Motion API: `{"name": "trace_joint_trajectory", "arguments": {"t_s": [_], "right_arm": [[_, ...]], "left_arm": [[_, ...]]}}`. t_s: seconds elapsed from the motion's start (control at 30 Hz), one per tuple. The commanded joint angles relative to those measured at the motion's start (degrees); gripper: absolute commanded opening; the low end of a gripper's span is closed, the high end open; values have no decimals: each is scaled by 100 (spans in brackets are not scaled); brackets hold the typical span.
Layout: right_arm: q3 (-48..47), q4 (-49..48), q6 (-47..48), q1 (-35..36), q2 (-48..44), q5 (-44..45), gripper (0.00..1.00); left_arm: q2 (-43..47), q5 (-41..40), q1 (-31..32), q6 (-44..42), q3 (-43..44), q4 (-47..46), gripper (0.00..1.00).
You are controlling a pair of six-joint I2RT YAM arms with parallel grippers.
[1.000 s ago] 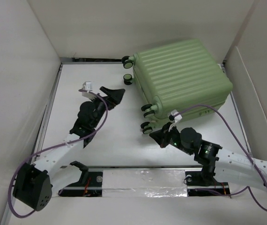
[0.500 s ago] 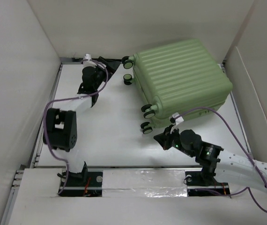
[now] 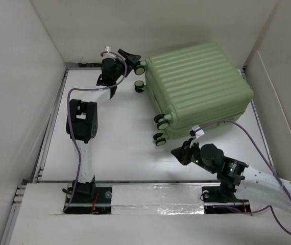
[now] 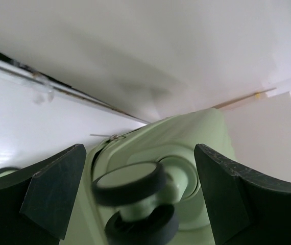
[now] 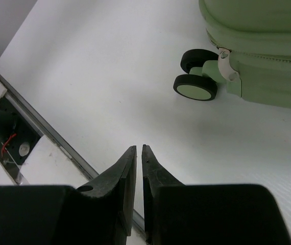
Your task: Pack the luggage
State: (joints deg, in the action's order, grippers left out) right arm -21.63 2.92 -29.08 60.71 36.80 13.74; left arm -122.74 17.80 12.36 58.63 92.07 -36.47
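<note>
Lying closed on the table [image 3: 120,153], far right, the luggage [image 3: 199,87] hides its lining; its shell is cut off in both wrist views. Left gripper [image 4: 138,199], jaws wide, straddles a far-corner wheel [image 4: 135,181] without visible contact. Right gripper [image 5: 138,168], jaws nearly together, empty, hovers apart from the near wheels [image 5: 196,81]

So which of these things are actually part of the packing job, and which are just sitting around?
Part of the job:
- the luggage, closed, lying on the table
- the left gripper, jaws wide, at a corner wheel
- the right gripper, holding nothing

Just there:
- the white table
- the white walls
</note>
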Motion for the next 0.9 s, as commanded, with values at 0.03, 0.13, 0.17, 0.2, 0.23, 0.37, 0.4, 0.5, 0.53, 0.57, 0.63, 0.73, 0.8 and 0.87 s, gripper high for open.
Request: {"name": "trace_joint_trajectory", "arguments": {"t_s": [0.03, 0.13, 0.17, 0.2, 0.23, 0.37, 0.4, 0.5, 0.53, 0.57, 0.63, 0.73, 0.8, 0.87], "right_arm": [[-26, 103, -54, -41, -111, 68, 16], [-70, 297, -115, -41, -225, 164, 18], [-78, 314, -107, -41, -260, 190, 18], [-78, 367, -107, -41, -304, 234, 18], [-78, 367, -107, -41, -383, 252, 18], [-61, 394, -71, -41, -515, 287, 19], [-78, 411, -71, -41, -524, 296, 19], [-131, 638, -150, -41, -533, 471, 22], [-157, 753, -211, -41, -542, 550, 24], [-192, 832, -247, -41, -559, 621, 27], [-263, 1034, -282, -103, -612, 832, 33], [-377, 1263, -248, -401, -630, 1017, 38], [-438, 1255, -73, -629, -577, 947, 39], [-527, 1150, 147, -1077, -411, 798, 39]], "left_arm": [[-294, 162, 144, 122, 758, -10, 84], [-461, 136, 197, 350, 970, -27, 81], [-479, 118, 197, 403, 962, -71, 79], [-488, 109, 197, 430, 970, -80, 76], [-488, 48, 197, 517, 944, -80, 74], [-435, -136, 249, 737, 813, -237, 62], [-435, -163, 249, 772, 804, -273, 59], [-400, -251, 249, 860, 716, -483, 9], [-383, -312, 249, 887, 681, -528, 0], [-295, -365, 249, 878, 559, -580, 0], [-128, -601, 249, 738, 286, -712, 0], [302, -752, 197, 588, -416, -1037, 0], [741, -787, 13, 605, -1259, -1528, 0], [1249, -831, -102, 676, -2266, -2080, 0]]}}
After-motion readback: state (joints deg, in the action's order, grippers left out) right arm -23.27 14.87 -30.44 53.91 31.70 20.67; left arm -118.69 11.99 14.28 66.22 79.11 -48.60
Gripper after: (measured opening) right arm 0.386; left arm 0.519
